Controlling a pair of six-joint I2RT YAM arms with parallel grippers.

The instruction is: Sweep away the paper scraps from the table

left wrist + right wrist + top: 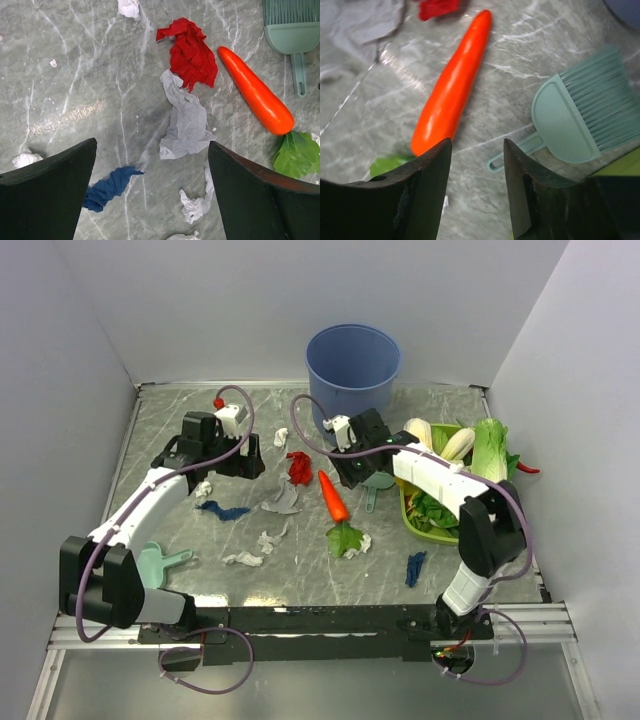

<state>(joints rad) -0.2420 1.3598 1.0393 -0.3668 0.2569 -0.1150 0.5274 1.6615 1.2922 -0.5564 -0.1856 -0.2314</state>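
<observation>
White walls close the left, far and right sides of the table [160,410], just beyond its metal rim. Near left, a teal dustpan [160,562] is partly hidden by the left arm. The left gripper [152,145] hangs over the paper scraps [283,500], jaws spread wide, holding nothing. The scraps lie mid-table, apart from every rim: 1 red, 1 dark blue, some grey and white; a 2nd dark blue one lies near right. A carrot [333,498] lies just right of them. The right gripper [477,142], jaws partly apart and empty, hovers above the brush [580,120], whose bristles run out of view. A blue bucket [353,365] stands far. The right arm covers part of the green tray [432,536].
</observation>
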